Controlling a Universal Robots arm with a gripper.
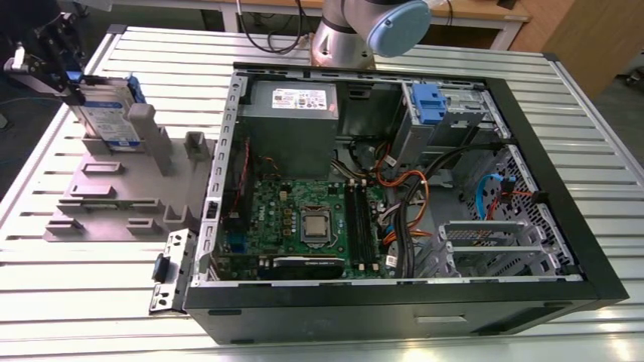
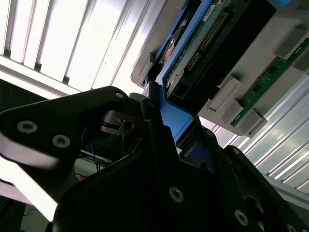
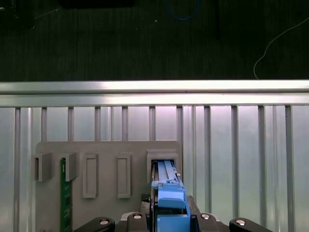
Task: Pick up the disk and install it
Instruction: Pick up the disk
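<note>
Gripper: the gripper [image 1: 69, 79] is seen at about 10 o'clock in the exterior view. Its black fingers [image 2: 150, 113] are closed against both sides of the disk's blue carrier.
Disk: one disk [image 1: 105, 113] is held upright, slightly tilted, with its lower end at a slot of the grey fixture [image 1: 111, 204]. In the first wrist view the disk [image 3: 166, 193] is seen end-on between the fingers, its far end in the slot.
Disk label: one white-and-blue label is carried on the disk's broad face. Its print cannot be made out.
Fixture: one is set on the slatted metal table [image 1: 90, 302], at 9 o'clock of the computer case [image 1: 403, 302]. Two long rectangular sockets [image 3: 123, 176] are counted beside the disk's slot.
Memory module: one green module [image 3: 63, 193] is stood on edge in the fixture, well apart from the disk.
Computer case: one, laid open on the table.
Power supply: one grey box [image 1: 292, 113] is placed at 11 o'clock inside the case. One white label is borne on it.
Blue carriers: two are counted, one on the disk and a second carrier [image 1: 429, 102] at 1 o'clock inside the case.
</note>
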